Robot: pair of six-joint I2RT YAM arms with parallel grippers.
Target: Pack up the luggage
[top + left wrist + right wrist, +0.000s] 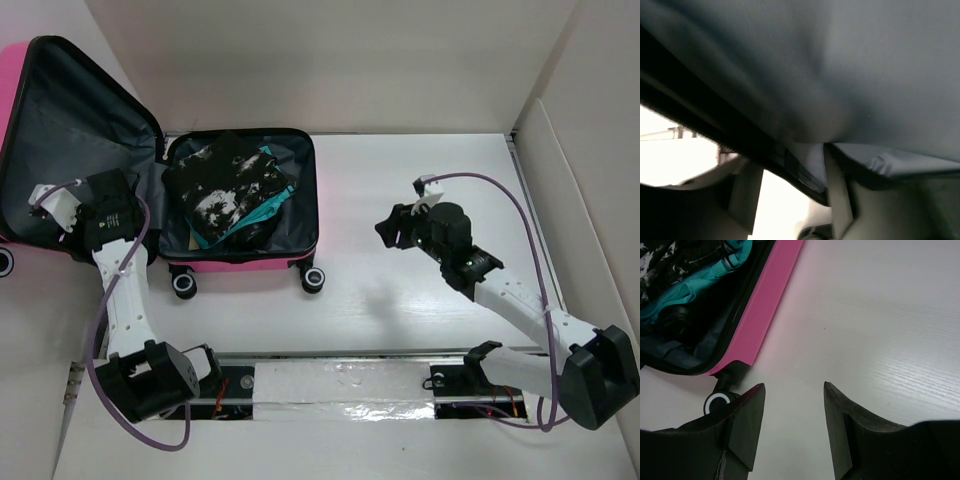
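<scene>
White worktop (400, 300) with the two arms mounted at its near edge. The luggage (240, 266), a bright pink hard-shell case, lies open at the far left of the worktop: its base shell rests flat with the opening upward, and its lid (80, 110) stands raised to the left, showing its dark grey lining (815, 65). The left arm (125, 290) reaches up and into the raised lid; the right arm (520, 300) extends over bare worktop to the right of the case, apart from it. Inside the base shell a black-and-white patterned garment (225, 185) lies on top, with a teal garment (695, 282) showing beneath its right edge. The left pincer (790, 185) sits close under the lining, its jaws parted with light showing between them; the lid's stiff black rim runs in between the jaws, and whether it touches them cannot be told. The right pincer (793, 387) hangs above the worktop just beside the case's near right corner, jaws apart and holding nothing. Two black caster wheels (313, 281) project from the near wall of the base.
</scene>
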